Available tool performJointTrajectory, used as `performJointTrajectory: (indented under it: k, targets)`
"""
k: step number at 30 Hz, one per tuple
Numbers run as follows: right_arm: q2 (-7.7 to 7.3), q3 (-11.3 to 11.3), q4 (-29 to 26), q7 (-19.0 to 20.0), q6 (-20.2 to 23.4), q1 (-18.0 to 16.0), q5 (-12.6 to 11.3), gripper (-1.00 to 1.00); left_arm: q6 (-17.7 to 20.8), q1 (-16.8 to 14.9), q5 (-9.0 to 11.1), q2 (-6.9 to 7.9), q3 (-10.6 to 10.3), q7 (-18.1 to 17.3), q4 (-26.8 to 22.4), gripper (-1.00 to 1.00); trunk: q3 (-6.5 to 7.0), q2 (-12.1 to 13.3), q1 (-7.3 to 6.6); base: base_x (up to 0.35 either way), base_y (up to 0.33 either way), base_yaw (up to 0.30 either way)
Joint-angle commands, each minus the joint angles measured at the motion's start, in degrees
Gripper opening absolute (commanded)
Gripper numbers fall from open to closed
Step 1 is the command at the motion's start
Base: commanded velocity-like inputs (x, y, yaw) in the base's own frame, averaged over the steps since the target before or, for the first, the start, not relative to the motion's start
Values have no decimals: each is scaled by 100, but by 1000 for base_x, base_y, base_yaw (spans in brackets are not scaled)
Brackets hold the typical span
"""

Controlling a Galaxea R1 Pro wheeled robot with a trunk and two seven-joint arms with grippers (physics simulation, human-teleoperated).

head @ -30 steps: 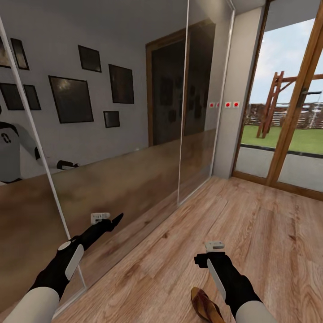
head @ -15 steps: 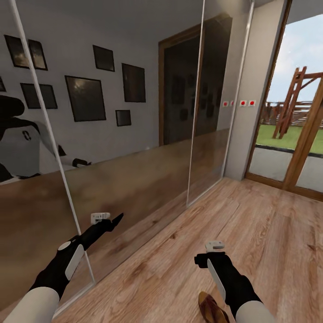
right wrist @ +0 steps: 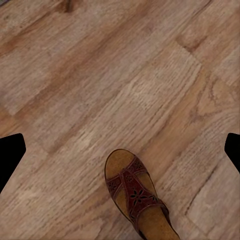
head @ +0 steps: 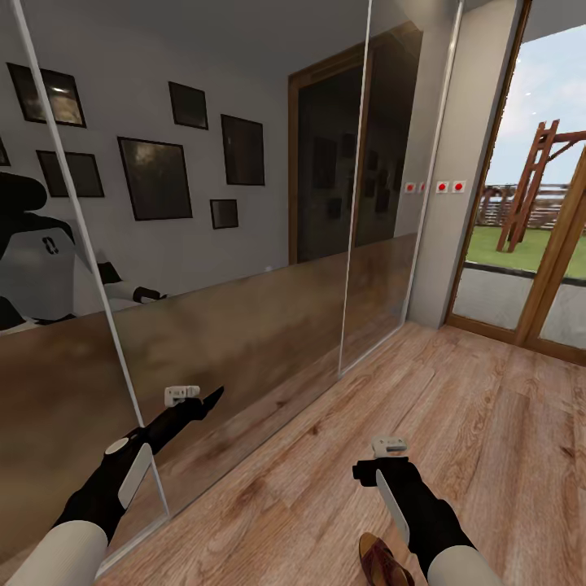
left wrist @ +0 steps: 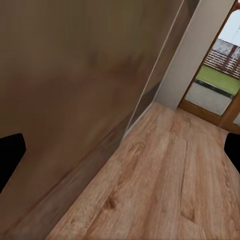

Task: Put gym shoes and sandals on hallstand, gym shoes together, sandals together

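**Facing mirrored wardrobe, one sandal underfoot**

Head view: sandal (head: pixel 382 560) on corridor floor (head: pixel 488 423) beside right gripper (head: pixel 389 447); left gripper (head: pixel 182 395) near mirror.
Wrist views: both grippers spread, empty.
Risk, judged: base rolling over sandal; hallstand unlocated.

Mirrored wardrobe doors (head: pixel 228 244) reflecting framed pictures (head: pixel 155 177); glass door (head: pixel 529 244) beyond.
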Motion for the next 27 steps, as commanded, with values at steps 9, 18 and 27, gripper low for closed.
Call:
performJointTrajectory:
  k: [9, 18, 27]
  targets:
    - [-1, 14, -6, -30, 30, -3, -6, 100, 9, -4, 31, 0, 9, -28, 5, 100, -6, -2, -1, 122, -98, 0]
    - [-1, 14, -6, -30, 30, -3, -5, 100, 9, -4, 31, 0, 11, -28, 5, 100, -6, -2, -1, 15, -13, 0]
    - [-1, 14, -6, -30, 30, -3, -5, 100, 9, -4, 31, 0, 11, -28, 5, 100, -6, -2, -1, 2, -1, 0]
